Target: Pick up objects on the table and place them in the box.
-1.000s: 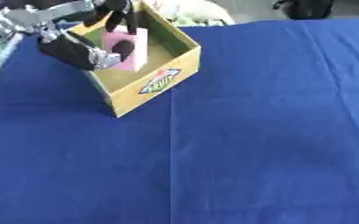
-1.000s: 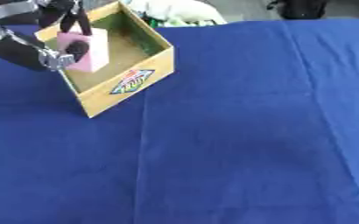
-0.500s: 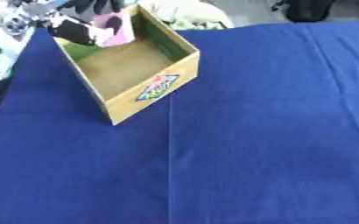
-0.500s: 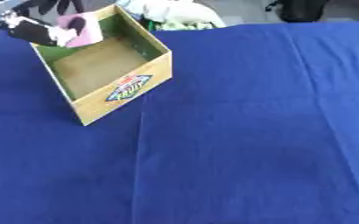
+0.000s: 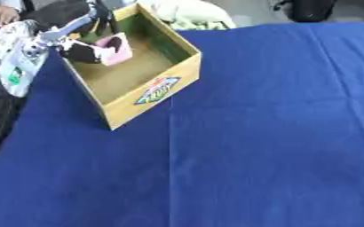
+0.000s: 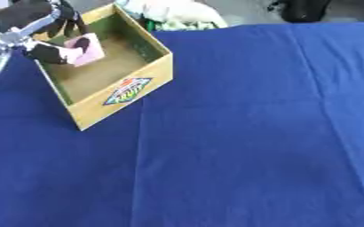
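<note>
An open cardboard box [image 5: 149,90] with a coloured label on its front wall stands at the upper left of the blue cloth. Over its far left part my left hand [image 5: 78,50], black with silver joints, holds a pink block [image 5: 115,49], with its fingers curled round it. The block hangs inside the box opening, above the brown floor. The box floor under the hand is partly hidden. My right hand shows in neither view.
The blue cloth [image 5: 255,133] covers the whole table to the right and front of the box. A white part of my left arm shows left of the box at the table's edge. A pale soft object [image 5: 187,13] lies just behind the box.
The whole picture has not shifted, so the head has not moved. My left hand stays shut on the pink block over the box and now sits lower in the opening.
</note>
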Available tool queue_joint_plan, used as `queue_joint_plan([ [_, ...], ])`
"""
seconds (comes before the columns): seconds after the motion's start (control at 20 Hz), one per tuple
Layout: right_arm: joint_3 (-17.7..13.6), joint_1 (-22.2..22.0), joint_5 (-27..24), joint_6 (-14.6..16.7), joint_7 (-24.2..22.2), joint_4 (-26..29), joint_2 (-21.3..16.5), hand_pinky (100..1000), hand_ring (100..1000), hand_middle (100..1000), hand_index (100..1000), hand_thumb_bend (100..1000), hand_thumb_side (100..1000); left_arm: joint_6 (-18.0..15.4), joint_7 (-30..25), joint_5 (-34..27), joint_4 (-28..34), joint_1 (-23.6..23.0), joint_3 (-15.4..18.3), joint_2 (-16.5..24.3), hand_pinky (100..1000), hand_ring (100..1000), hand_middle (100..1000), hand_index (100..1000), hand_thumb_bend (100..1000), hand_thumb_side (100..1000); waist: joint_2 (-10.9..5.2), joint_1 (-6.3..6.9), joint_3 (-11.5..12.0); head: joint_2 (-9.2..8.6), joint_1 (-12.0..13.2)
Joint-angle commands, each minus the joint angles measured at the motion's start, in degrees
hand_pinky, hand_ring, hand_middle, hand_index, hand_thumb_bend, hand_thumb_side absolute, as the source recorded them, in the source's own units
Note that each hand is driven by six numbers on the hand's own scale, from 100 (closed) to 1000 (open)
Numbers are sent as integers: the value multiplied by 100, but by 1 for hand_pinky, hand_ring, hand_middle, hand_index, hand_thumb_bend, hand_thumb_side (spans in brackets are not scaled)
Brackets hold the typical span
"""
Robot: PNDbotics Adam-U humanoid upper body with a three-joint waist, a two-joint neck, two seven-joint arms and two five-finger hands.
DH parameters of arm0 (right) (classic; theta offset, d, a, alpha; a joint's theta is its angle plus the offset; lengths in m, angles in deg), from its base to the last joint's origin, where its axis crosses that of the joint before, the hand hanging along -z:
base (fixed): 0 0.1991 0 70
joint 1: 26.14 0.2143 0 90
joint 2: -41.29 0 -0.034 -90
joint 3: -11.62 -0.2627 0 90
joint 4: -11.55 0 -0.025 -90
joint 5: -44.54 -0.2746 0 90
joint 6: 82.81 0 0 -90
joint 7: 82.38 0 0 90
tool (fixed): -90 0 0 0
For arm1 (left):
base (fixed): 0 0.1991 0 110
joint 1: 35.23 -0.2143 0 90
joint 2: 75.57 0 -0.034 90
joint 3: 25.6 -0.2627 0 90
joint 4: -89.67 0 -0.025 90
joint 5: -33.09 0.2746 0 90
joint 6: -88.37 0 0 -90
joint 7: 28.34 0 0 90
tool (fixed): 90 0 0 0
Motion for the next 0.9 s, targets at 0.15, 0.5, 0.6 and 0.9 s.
queue_joint_plan([
  [0.15, -76, 32, -45, 11, 6, 43, -113, 530, 813, 666, 796, 261, 1000, -50, 228, 465, -17, 157, 78, 48, 291, 437, 481, 628, 100, 172, -112, 1, -29, -32, 3],
  [0.5, -95, 8, -42, -9, 7, 53, -96, 528, 814, 665, 796, 263, 1000, 53, 466, 1637, 165, 165, 30, 95, 683, 781, 757, 873, 453, 270, -141, 20, -8, 26, -13],
  [0.6, -99, -2, -40, -14, 7, 54, -93, 528, 814, 665, 796, 262, 1000, 61, 452, 1731, 188, 179, 50, 98, 679, 780, 761, 878, 441, 293, -157, 21, 7, 50, -11],
  [0.9, -100, -10, -24, -28, 10, 69, -93, 529, 814, 666, 796, 261, 1000, 108, 350, 1524, 241, 194, 105, 122, 629, 738, 711, 838, 303, 234, -228, 18, 27, 89, 8],
])
